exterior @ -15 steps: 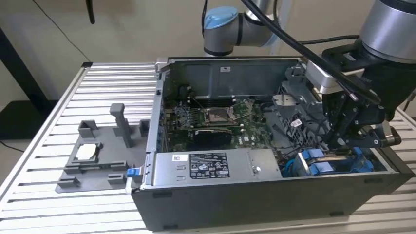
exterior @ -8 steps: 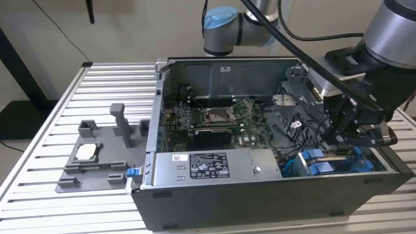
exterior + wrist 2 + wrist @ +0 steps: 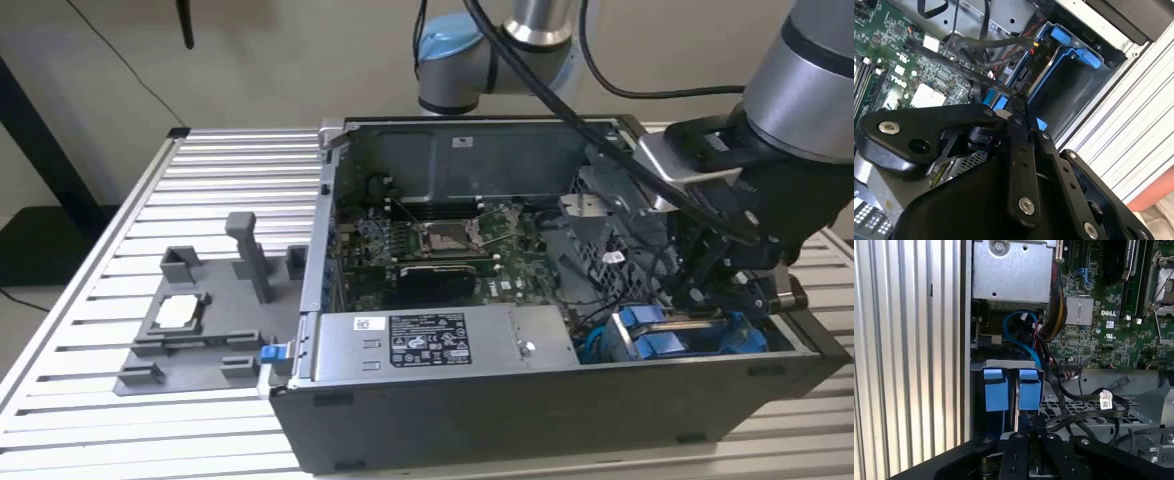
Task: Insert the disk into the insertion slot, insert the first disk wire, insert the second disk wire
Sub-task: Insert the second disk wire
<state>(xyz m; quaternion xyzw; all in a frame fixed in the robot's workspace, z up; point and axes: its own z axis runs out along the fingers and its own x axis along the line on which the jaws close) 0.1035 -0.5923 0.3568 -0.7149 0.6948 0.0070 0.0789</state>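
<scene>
A: where's the disk [image 3: 1006,388] at?
B: sitting in the slot [image 3: 694,335] at the case's [image 3: 534,420] 4 o'clock corner. Gripper [image 3: 1026,427] hangs right over its blue tabs, fingers pinched together, wires [image 3: 1089,407] loose beside it.

We're looking at a robotics lab or test cell here. An industrial robot arm [image 3: 787,90] is reaching over a bench [image 3: 200,180] built of ribbed aluminium profiles, and an opened desktop computer case [image 3: 534,390] is lying on it with its motherboard [image 3: 447,250] showing. Sitting on the slats toward the exterior view's left is a grey printed fixture tray [image 3: 187,330] with upright posts. Black cables [image 3: 641,90] are hanging from the arm, and a plain pale wall [image 3: 294,60] is standing behind the whole setup.
</scene>
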